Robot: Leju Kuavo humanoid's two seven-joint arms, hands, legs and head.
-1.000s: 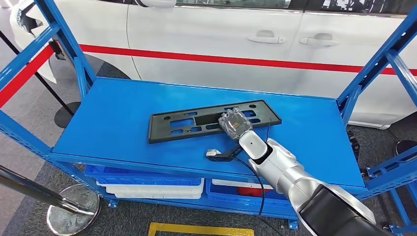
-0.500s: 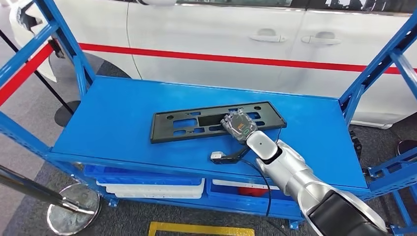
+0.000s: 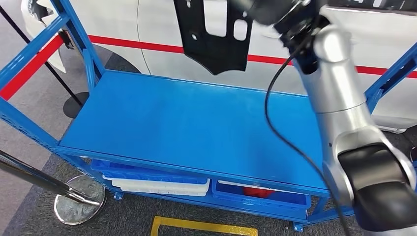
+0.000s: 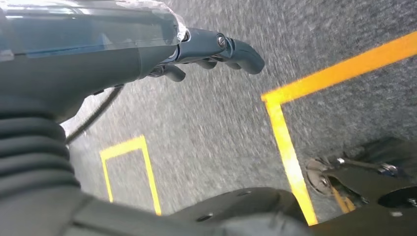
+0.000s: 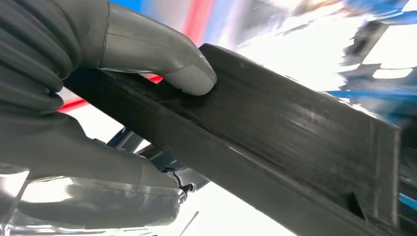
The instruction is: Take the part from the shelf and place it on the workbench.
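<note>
The part [image 3: 216, 34] is a flat black plastic plate with cut-outs. It hangs on end high above the blue shelf top [image 3: 196, 123], in front of the car. My right hand [image 3: 275, 12] grips its upper end at the top edge of the head view, blurred and dark. In the right wrist view the thumb [image 5: 167, 64] presses on the face of the part [image 5: 295, 128], with the fingers wrapped under its edge. My left hand [image 4: 147, 44] hangs over grey carpet, its fingers [image 4: 236, 49] apart and holding nothing.
A white car [image 3: 157, 24] behind a red barrier belt stands right behind the shelf. Blue uprights [image 3: 78, 34] frame both ends. Blue and white bins [image 3: 157, 184] sit on the lower level. A chrome stanchion base [image 3: 78, 199] and yellow floor tape [image 3: 201, 226] lie in front.
The part lay flat on the shelf under my right hand. Now the right arm is raised high with the part in its hand, and the shelf top is bare.
</note>
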